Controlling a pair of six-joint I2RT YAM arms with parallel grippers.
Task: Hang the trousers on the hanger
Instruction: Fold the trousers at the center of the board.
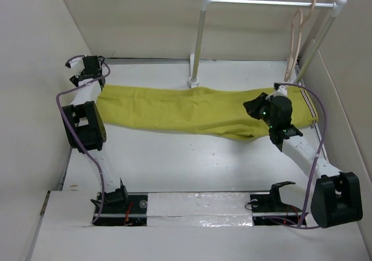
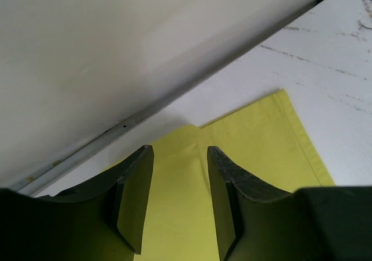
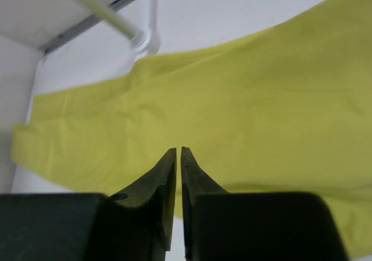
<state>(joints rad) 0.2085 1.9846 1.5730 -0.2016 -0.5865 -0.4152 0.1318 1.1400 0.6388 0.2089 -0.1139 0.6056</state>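
Well, I see a white bench (image 1: 192, 162), beige walls (image 1: 139, 17); trousers (image 1: 186, 110) flat before the rack (image 1: 200, 34), hanger (image 1: 293, 43) on it; left gripper (image 2: 179, 150) apart, right gripper (image 3: 178, 150) together.

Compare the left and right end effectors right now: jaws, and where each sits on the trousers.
Jaws: the left end effector has them apart, with yellow cloth showing between. The right end effector has them nearly together, leaving only a slit.
Place: the left one is by the leg-hem end of the trousers. The right one is over the upper legs, on the hanger side.
Shared: both point at the trousers, and neither visibly grips cloth.
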